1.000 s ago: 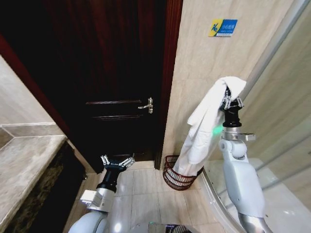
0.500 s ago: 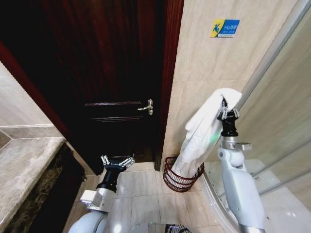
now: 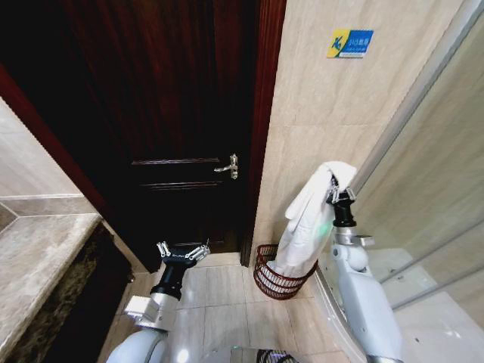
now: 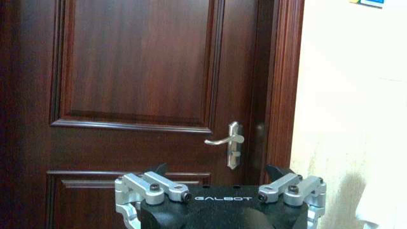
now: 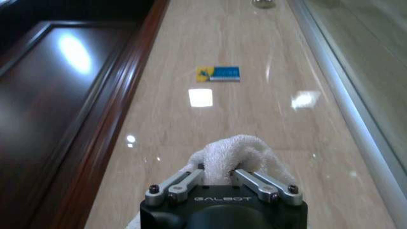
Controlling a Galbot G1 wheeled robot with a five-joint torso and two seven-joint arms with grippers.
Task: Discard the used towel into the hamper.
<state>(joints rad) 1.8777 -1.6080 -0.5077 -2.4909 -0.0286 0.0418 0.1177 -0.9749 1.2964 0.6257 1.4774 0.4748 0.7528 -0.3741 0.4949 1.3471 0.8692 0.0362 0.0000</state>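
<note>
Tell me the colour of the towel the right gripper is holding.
White. The towel hanging from the right gripper shows best in the head view.

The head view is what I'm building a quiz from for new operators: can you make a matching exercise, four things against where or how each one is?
Things:
1. white towel
2. hamper
3. left gripper
4. blue and yellow sign

States:
A. stuck high on the beige tiled wall
B. open, low in front of the dark wooden door
C. on the floor by the door frame
D. draped from the shut right gripper, lower end in the basket

Pairs: 1-D, 2-C, 3-B, 4-A
</note>
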